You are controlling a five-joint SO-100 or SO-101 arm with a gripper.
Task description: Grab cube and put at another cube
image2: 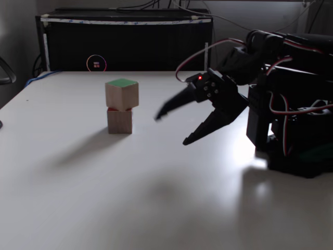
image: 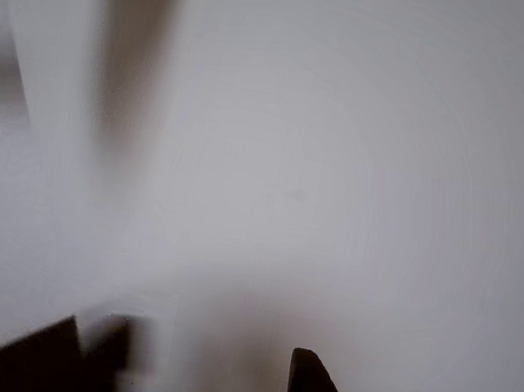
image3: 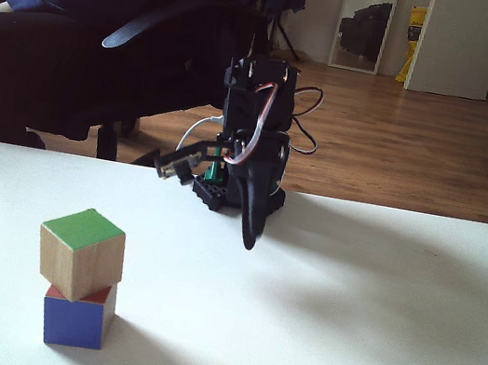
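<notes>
Fingers: the gripper (image2: pixel 170 129) is spread wide, holding nothing, its dark tapered fingers (image2: pixel 204 127) above the tabletop (image2: pixel 156 198).
Cube: the green-topped wooden cube (image2: pixel 122 94) sits stacked, slightly turned, on another cube (image2: pixel 120 121), toward the tabletop's far left.
Tabletop: smooth, white, matte.

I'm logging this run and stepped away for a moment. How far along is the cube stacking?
Done, by the look of it: the green-topped cube sits on the other cube, slightly skewed, in both fixed views. In hand: nothing; the gripper hangs open and empty, clear and to the right of the stack in a fixed view. Left: probably only parking the arm, if that is wanted.
</notes>
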